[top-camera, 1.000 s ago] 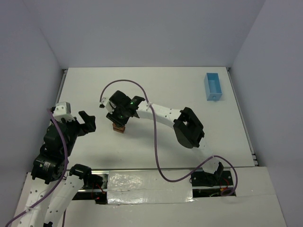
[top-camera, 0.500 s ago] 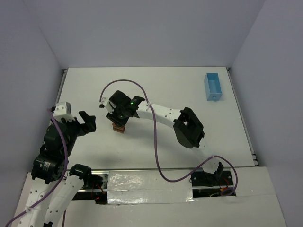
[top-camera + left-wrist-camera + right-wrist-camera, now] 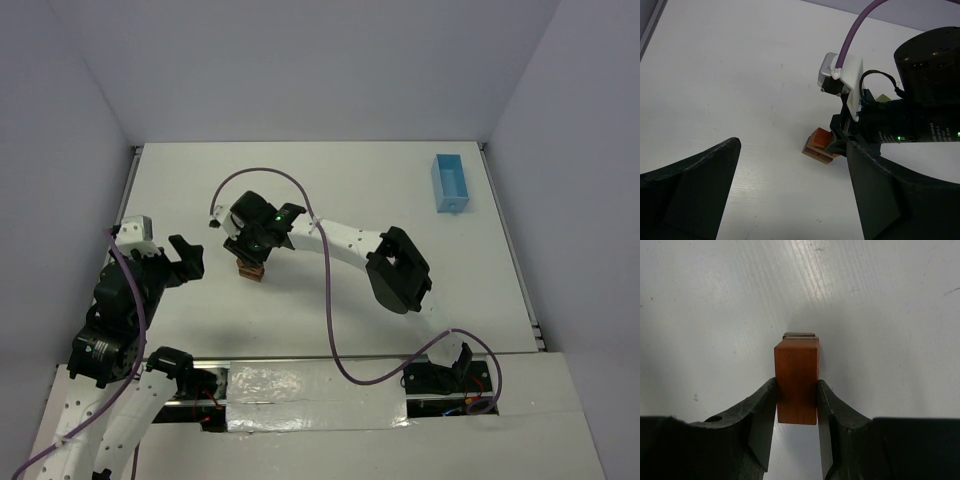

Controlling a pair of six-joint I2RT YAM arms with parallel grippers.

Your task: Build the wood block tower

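item: orange block (image 3: 796, 371), pinched narrowly by the right gripper (image 3: 796, 392) atop the tower (image 3: 251, 270), left of centre on the table (image 3: 400, 190), likely for aligned seating; left gripper (image 3: 185, 258) spread wide, empty, standing clear.

Low stack of brown wooden blocks (image 3: 818, 155) on white table (image 3: 400, 200), left of centre; orange-red rectangular wooden block (image 3: 796, 375) atop, pinched by right gripper (image 3: 797, 395).
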